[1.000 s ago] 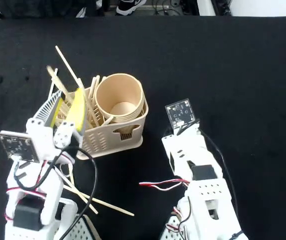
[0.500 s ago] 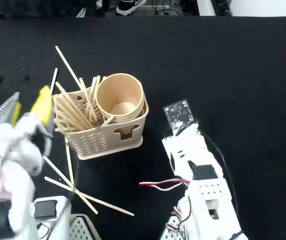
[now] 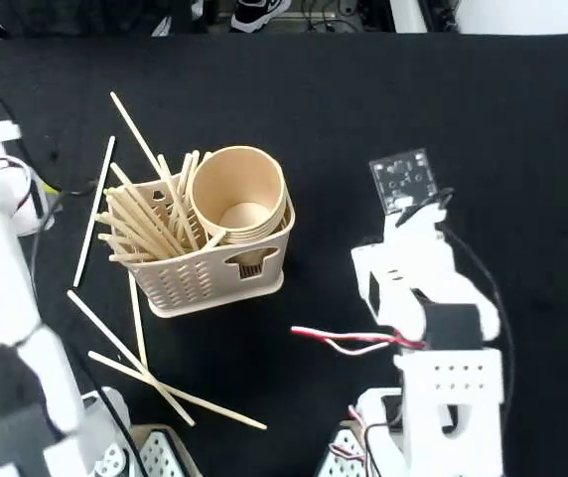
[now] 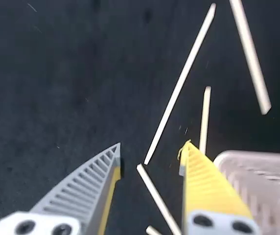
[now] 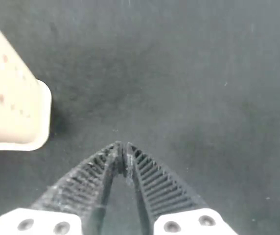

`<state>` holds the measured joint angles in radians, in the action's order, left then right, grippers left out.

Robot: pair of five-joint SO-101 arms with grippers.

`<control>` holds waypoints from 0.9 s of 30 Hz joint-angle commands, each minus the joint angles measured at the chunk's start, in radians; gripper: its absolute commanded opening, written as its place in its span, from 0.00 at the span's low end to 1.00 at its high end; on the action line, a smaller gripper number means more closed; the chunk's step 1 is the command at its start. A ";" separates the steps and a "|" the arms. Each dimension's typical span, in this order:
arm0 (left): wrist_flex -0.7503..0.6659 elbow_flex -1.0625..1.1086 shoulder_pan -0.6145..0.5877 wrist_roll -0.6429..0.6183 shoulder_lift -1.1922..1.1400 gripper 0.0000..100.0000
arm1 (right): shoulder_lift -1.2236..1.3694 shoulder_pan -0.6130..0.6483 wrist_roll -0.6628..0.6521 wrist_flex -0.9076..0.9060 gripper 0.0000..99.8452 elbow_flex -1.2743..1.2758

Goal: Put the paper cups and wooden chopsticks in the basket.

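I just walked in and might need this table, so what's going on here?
The job is filling a basket. Stacked paper cups and a bundle of wooden chopsticks are inside it. Several loose chopsticks lie on the black table beside and in front of it. The left tool is open and empty above some of them, next to the basket. The right tool is shut on nothing, over the table on the basket's other side.
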<state>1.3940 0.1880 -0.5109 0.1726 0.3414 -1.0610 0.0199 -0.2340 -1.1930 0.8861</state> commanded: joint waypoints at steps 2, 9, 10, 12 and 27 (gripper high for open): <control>-0.015 -0.051 -0.004 0.083 -0.158 0.20 | 0.012 0.028 0.003 -0.098 0.07 -0.232; -0.183 -0.041 -0.005 0.097 -0.311 0.20 | 0.013 0.233 0.015 -0.098 0.19 -0.478; -0.203 -0.041 -0.002 0.097 -0.334 0.20 | 0.021 0.270 0.038 -0.098 0.19 -0.519; -0.229 -0.048 -0.001 0.097 -0.384 0.20 | 0.048 0.327 0.124 -0.100 0.19 -0.607; -0.269 -0.047 0.056 0.089 -0.562 0.20 | 0.788 0.480 0.413 -0.106 0.20 -0.977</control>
<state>1.1301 0.1864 -0.4634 0.2616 -0.2294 -0.4058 0.4895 0.1603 -1.2958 0.0054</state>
